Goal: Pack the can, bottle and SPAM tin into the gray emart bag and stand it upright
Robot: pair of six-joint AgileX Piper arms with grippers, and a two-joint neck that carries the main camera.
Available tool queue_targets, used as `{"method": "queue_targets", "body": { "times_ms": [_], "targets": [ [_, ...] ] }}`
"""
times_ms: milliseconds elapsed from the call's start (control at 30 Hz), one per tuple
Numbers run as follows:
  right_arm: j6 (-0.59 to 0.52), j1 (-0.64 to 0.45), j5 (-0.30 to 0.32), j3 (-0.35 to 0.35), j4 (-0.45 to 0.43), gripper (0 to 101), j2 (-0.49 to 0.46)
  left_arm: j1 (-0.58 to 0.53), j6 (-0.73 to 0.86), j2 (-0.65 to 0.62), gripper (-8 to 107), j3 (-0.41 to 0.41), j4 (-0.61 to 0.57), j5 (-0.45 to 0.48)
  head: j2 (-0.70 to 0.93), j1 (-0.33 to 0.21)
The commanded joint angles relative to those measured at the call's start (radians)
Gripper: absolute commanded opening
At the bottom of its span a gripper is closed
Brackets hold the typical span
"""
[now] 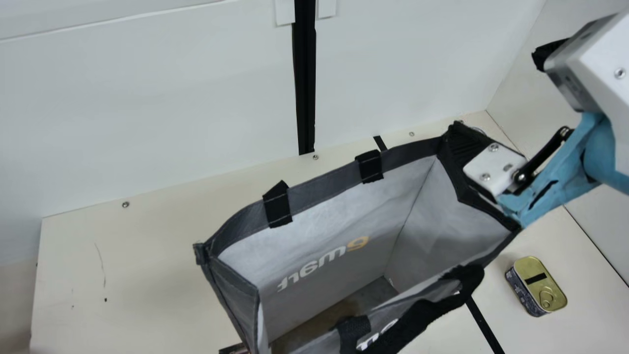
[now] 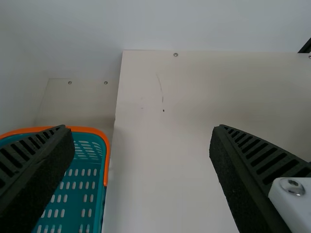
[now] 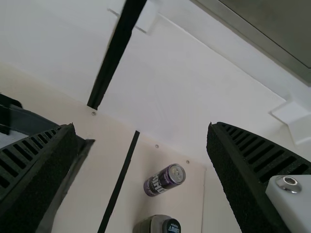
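One gray bag (image 1: 324, 290): mouth open and facing up, set on the table in the main view, pale lining showing, a black handle (image 1: 427, 314) draped over its near side
Bag's inside: pale walls and a darker, brownish floor in the part I can see
Right gripper (image 1: 467, 153): up against the bag's right-hand end in the main view; in the right wrist view its two ribbed fingers stand wide apart, with nothing pinched between them
Tin (image 1: 536, 286): out on the table to the right of the bag, gold lid and pull ring on top
Can (image 3: 164, 180): purple, silver-topped, on the table across the black strip (image 3: 120, 182) from the bag
Bottle (image 3: 158, 224): near the can, black cap showing, the rest cut off by the right wrist view's edge
Left gripper (image 2: 138, 129): fingers spread, nothing between them
Basket (image 2: 63, 194): teal with an orange rim, just past the edge of the table (image 2: 165, 170)
Wall (image 1: 162, 98): white, behind the table, with a dark upright strip (image 1: 304, 88)
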Motion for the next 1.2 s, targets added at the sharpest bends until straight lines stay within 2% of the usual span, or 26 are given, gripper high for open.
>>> {"method": "queue_targets", "body": {
  "times_ms": [0,467,767,1167],
  "targets": [
    [-0.014,-0.058,-0.001,0.0,0.02,95,0.007,0.0,0.0,0.0,90,0.0,0.0,0.0,-0.002,-0.023],
    [-0.107,-0.29,-0.001,0.029,0.112,95,0.065,0.0,0.0,0.0,90,0.0,0.0,0.0,-0.002,-0.023],
    [-0.151,-0.391,-0.001,0.086,0.114,95,0.087,0.0,0.0,0.0,90,0.0,0.0,0.0,-0.002,-0.023],
    [-0.189,-0.472,-0.001,0.187,0.081,95,0.102,0.0,0.0,0.0,90,0.0,0.0,0.0,-0.002,-0.023]
  ]
}}
